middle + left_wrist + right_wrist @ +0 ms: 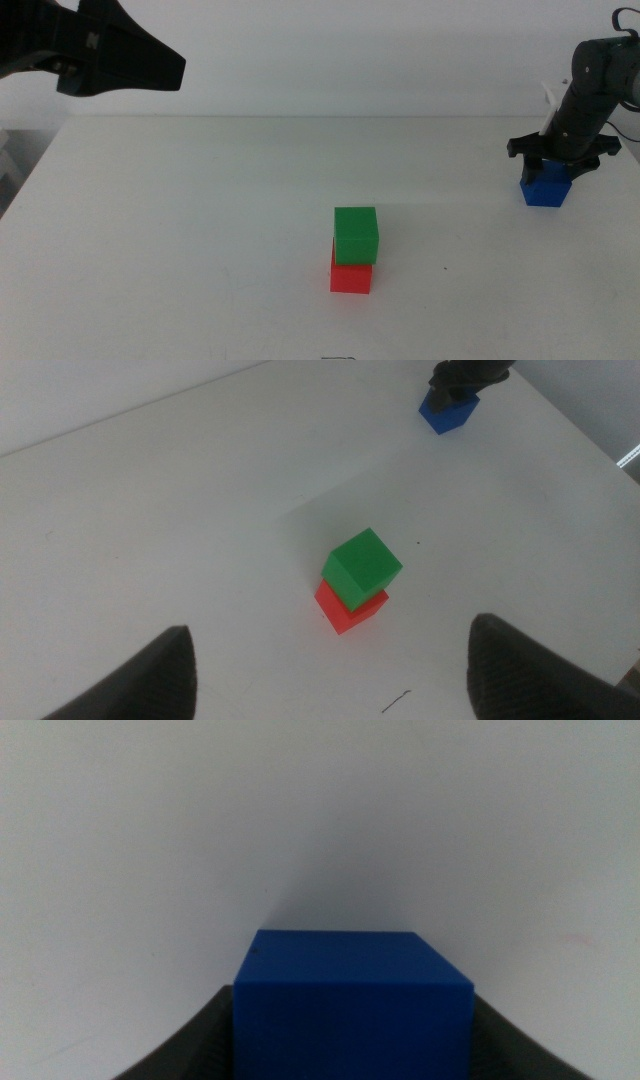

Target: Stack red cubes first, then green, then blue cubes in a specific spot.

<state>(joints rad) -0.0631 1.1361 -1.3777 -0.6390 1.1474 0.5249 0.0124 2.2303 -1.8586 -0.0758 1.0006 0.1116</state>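
Note:
The green cube (356, 235) sits on top of the red cube (351, 277) near the middle of the white table, turned slightly off the red one's edges. The pair also shows in the left wrist view, green cube (362, 565) over red cube (350, 612). At the far right the blue cube (545, 188) rests on the table, with my right gripper (548, 172) down over it and shut on its sides. In the right wrist view the blue cube (352, 1005) fills the space between the jaws. My left gripper (165, 68) hangs open, high at the back left.
The white tabletop (200, 230) stretches bare around the stack, with a tiny dark speck (446, 267) to its right. The table's right edge (600, 445) runs close behind the blue cube. A pale wall lies beyond the far edge.

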